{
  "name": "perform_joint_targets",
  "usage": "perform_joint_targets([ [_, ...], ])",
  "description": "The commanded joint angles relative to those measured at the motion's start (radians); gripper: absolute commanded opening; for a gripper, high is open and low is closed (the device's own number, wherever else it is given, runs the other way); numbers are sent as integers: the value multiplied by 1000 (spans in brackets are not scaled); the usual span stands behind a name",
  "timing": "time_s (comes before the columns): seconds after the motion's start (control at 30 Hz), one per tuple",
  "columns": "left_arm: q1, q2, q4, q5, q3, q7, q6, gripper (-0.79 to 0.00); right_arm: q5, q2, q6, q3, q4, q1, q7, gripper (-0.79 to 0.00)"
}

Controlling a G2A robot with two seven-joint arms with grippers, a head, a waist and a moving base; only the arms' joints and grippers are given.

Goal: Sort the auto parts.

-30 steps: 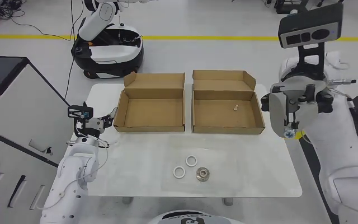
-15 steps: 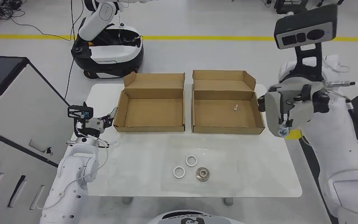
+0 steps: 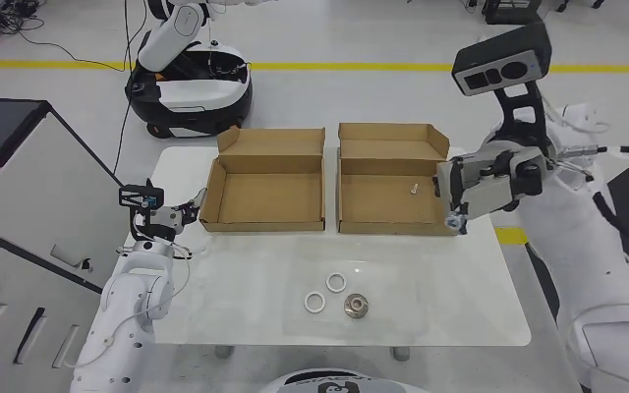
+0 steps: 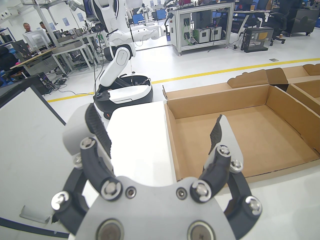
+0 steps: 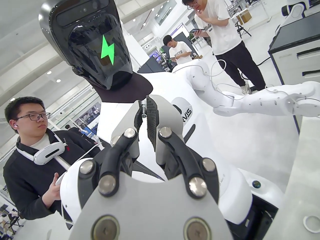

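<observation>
Two white rings (image 3: 335, 282) (image 3: 314, 302) and a metal bearing (image 3: 357, 307) lie near the table's front edge. A small bolt (image 3: 414, 187) rests in the right cardboard box (image 3: 398, 228); the left cardboard box (image 3: 265, 226) holds nothing that I can see. My right gripper (image 3: 454, 222) hangs over the right box's near right corner. In the right wrist view the right gripper (image 5: 146, 103) is shut on a small threaded metal part (image 5: 143, 108) at its fingertips. My left gripper (image 4: 157, 123) stands open over the table's left edge, beside the left box (image 4: 250, 131).
A white ring (image 5: 311, 222) on the table surface appears at the corner of the right wrist view. Another white robot (image 3: 192, 79) stands behind the table. Bare tabletop (image 3: 462, 295) lies in front of the boxes.
My right arm has swung leftward from beyond the table's right edge to the right box's near right corner, with the small part in its gripper. The left arm has stayed still.
</observation>
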Motion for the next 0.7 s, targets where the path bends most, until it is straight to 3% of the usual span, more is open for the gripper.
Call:
perform_joint_targets([
  [0.0, 0, 0, 0, 0, 0, 0, 0, 0, 43, -5, -12, 0, -3, -7, 5, -785],
  [0.3, 0, 0, 0, 0, 0, 0, 0, 0, 218, -33, -44, -14, -16, -30, 19, -785],
  [0.67, 0, 0, 0, 0, 0, 0, 0, 0, 103, -45, 8, 5, -8, -23, -11, -785],
])
